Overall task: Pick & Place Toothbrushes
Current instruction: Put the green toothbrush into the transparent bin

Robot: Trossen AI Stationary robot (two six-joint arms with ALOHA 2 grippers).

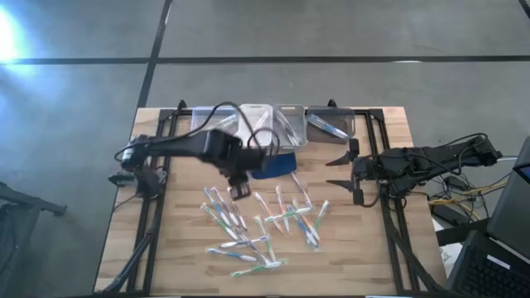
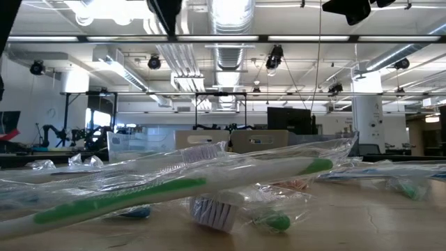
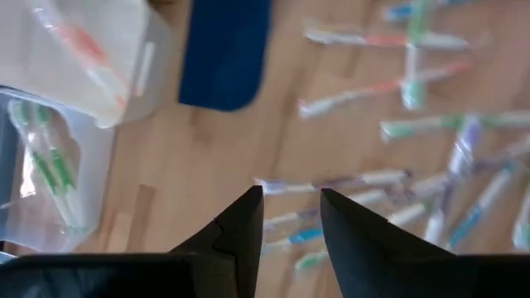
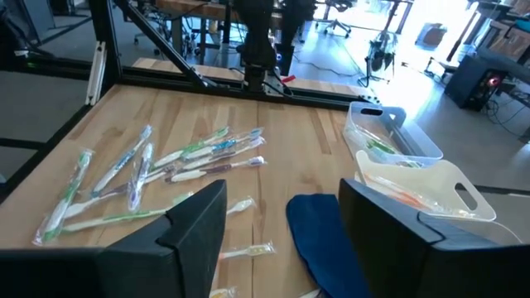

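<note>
Toothbrushes (image 1: 257,228) lie scattered just beside the open, empty left pincer (image 1: 240,189).

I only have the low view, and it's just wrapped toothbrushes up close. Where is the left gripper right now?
Observer: The left gripper hovers over the bin-side corner of the scattered toothbrushes, fingers apart, nothing between them.
Operator: And the right one?
Observer: The right gripper waits at the table's right side, open and empty, next to the blue pad.
Operator: Anything in the bins?
Observer: Yes. The clear bins line the table edge beyond the pad, and the right wrist view shows green-accented brushes in one.
</note>
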